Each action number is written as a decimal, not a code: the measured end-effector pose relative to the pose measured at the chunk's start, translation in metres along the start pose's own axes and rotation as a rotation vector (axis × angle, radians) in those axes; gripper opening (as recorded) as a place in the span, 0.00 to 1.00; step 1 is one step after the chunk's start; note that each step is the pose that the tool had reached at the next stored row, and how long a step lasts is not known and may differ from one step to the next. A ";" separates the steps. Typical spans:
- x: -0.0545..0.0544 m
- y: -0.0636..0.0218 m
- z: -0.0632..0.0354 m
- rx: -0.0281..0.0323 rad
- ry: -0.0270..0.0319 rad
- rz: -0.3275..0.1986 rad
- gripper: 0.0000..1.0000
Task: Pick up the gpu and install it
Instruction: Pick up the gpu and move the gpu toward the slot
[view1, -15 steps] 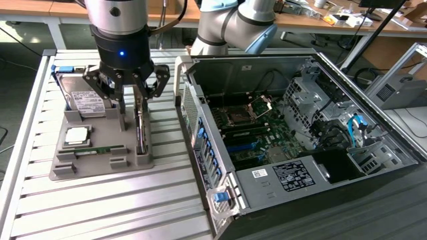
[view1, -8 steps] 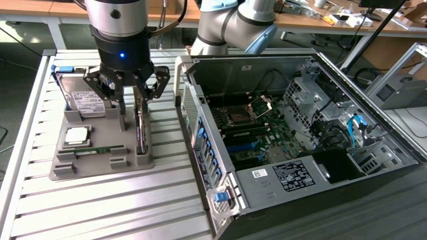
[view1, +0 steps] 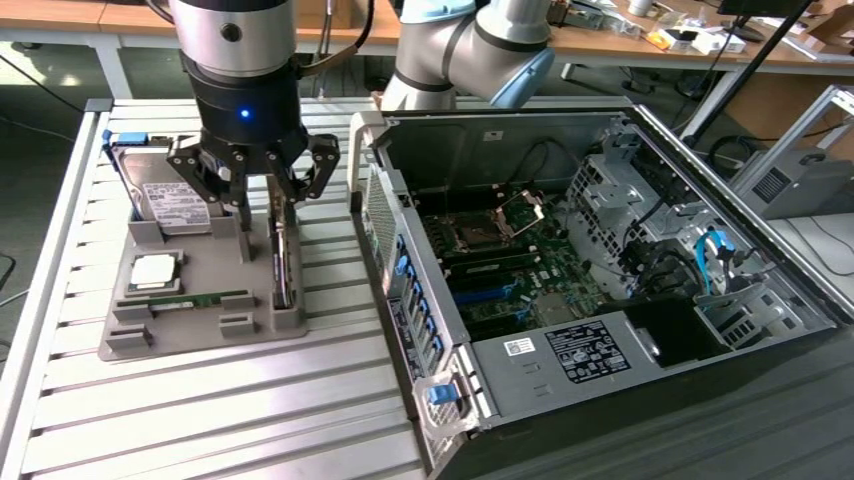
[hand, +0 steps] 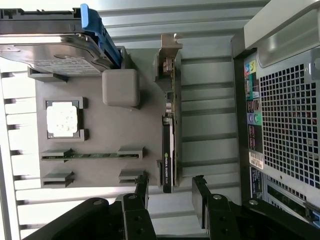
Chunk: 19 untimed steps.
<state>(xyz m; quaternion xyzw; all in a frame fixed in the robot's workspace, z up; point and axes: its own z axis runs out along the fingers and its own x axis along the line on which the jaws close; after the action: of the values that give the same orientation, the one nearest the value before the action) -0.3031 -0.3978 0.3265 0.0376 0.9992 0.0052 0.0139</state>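
- Locate the gripper in the upper left of the exterior view, directly above the grey fixture tray on the slatted table.
- Note that its jaws stand wide apart and hold nothing.
- Find the gpu left of centre in the exterior view, standing on its long edge in the tray, along the side nearest the computer case.
- In the wrist view, check the fingers: one stands on each side of the card's end, with a gap on both sides.
- Observe the hard drive, processor and memory stick seated in the same tray.
- The case lies open at the exterior view's right.
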 end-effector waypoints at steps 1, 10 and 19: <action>0.000 0.0000 0.0003 0.0000 0.0000 0.000 0.48; 0.000 0.0000 0.0029 0.0000 0.0000 0.000 0.48; 0.000 -0.0001 0.0055 0.0000 0.0000 0.000 0.48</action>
<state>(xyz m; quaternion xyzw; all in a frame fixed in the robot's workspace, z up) -0.3031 -0.3978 0.3211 0.0376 0.9992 0.0052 0.0139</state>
